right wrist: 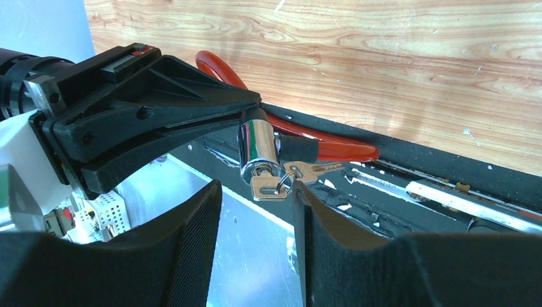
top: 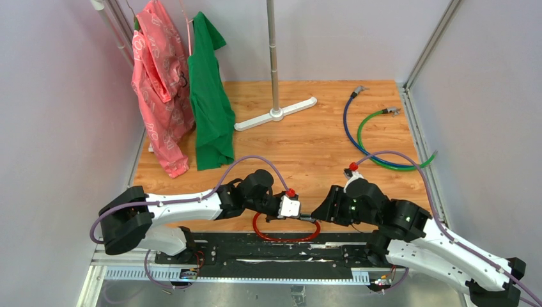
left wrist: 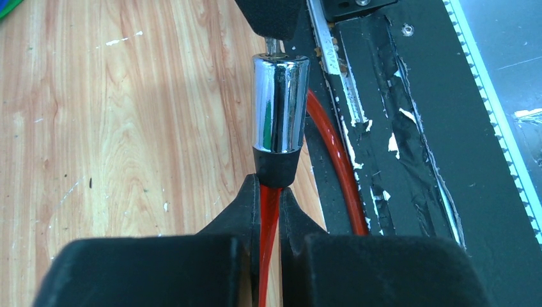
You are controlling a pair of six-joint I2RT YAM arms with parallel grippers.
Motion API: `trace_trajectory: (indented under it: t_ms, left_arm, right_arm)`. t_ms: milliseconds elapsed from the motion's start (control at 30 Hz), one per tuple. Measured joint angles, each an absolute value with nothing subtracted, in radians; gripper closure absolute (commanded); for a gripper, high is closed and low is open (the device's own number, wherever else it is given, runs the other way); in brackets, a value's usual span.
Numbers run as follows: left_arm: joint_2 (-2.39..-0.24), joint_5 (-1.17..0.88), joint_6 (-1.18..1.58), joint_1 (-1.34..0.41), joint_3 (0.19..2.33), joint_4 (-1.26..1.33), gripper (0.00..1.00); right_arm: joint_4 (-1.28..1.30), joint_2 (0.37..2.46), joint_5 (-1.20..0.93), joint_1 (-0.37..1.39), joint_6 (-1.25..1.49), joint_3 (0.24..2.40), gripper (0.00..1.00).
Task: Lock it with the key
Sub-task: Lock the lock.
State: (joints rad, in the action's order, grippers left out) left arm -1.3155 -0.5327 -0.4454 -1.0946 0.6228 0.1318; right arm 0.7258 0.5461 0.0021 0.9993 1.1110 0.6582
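Note:
The red cable lock (left wrist: 270,211) ends in a chrome cylinder (left wrist: 280,102). My left gripper (left wrist: 270,192) is shut on the red cable just behind that cylinder and holds it above the table's near edge. In the right wrist view the key (right wrist: 267,187) sticks out of the cylinder's (right wrist: 257,146) end face. A ring links it to a second key (right wrist: 313,170) hanging beside it. My right gripper (right wrist: 255,192) is open, facing the cylinder, its fingers on either side of the key's head without clamping it. From above, both grippers meet at the lock (top: 311,219).
The red cable loops (top: 284,239) onto the black rail (top: 255,246) at the near edge. Blue (top: 346,125) and green (top: 362,144) cables lie at the back right. A clothes stand (top: 275,77) with a pink (top: 156,89) and a green garment (top: 209,96) stands at the back.

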Motion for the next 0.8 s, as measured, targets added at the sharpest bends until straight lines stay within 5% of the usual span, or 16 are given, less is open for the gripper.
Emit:
trace_trajectory:
  t_ms: [533, 800]
  left_arm:
    - [-1.316, -0.533, -0.445, -1.095, 0.623, 0.132, 1.00]
    - [-1.316, -0.533, -0.445, -1.095, 0.623, 0.132, 1.00]
  right_arm:
    - [0.726, 0.575, -0.034, 0.999, 1.133, 0.648, 0.68]
    - [0.726, 0.571, -0.033, 0.999, 1.133, 0.643, 0.67]
